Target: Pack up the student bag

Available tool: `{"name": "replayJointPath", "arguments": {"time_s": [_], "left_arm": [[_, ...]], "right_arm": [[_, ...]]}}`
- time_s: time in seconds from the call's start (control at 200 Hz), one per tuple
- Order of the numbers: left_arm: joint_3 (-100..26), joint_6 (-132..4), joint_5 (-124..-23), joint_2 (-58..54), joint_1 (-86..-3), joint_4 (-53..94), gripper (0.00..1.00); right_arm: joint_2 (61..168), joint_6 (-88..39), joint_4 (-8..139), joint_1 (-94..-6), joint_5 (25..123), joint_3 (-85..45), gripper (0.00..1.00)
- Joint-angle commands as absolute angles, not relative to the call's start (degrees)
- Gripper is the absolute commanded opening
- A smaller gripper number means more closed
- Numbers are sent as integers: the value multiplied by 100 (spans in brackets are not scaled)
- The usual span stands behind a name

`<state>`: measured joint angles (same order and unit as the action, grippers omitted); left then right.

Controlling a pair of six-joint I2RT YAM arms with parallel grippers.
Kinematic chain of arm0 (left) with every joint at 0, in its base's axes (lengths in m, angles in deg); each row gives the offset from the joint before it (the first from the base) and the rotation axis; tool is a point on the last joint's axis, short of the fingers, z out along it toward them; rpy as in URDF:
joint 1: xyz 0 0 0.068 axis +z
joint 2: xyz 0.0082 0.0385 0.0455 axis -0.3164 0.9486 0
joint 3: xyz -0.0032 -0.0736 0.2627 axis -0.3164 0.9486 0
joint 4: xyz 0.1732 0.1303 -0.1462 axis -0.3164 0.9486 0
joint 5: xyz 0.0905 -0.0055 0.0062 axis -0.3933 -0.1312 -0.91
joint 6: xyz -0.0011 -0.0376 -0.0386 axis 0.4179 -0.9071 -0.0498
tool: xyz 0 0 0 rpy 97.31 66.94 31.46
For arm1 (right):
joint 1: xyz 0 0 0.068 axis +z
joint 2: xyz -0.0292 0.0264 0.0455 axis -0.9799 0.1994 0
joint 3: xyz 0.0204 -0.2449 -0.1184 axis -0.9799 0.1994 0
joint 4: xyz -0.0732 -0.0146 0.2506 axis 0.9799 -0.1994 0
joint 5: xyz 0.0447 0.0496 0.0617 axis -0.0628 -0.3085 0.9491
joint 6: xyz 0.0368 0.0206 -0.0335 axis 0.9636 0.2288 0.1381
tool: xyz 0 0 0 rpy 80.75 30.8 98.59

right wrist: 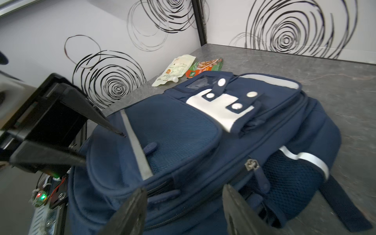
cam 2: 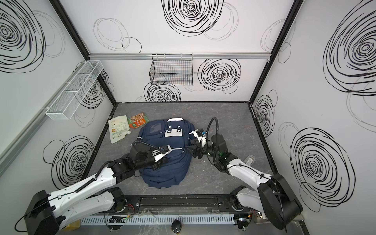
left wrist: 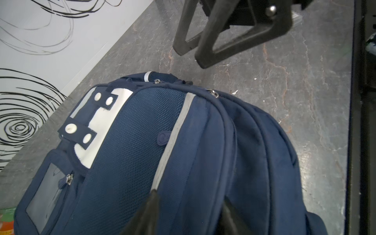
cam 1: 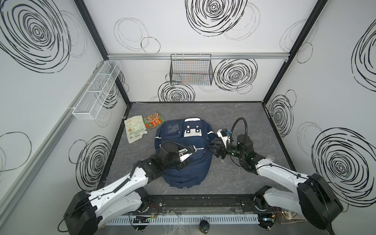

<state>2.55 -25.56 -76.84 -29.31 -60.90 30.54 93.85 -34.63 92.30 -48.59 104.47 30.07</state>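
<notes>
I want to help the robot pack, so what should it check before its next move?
1. The student bag lies flat on the table: ok.
2. Bag opened for packing: not ok, the zips in view look shut.
3. The left end effector is open and empty, above the bag: ok.
4. The right end effector is open and empty, beside the bag: ok.
5. The white pouch and orange packet lie beside the bag: ok.
6. Room inside the bag: cannot tell.
</notes>
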Motion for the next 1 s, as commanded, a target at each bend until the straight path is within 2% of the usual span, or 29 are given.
{"name": "replayJointPath", "arguments": {"time_s": [0.0,0.065,0.295,0.57,0.996], "left_arm": [[131,-2449,-8310,-2914,-6028,2900,16],[133,-2393,-8369,-2968,-6024,2899,0],[472,-2241,-8306,-3697,-5943,2434,0],[591,-2103,-7687,-4089,-5932,2294,0],[621,-2148,-7384,-4235,-5923,2222,0]], "right_arm": [[9119,-3745,9692,-4665,10912,3149,64],[8926,-3836,9904,-4497,10804,3294,64],[8597,-4043,10098,-4360,9829,3595,68],[9173,-4069,10286,-4352,10359,3257,69],[10275,-4036,10920,-4316,10914,2799,69]]}}
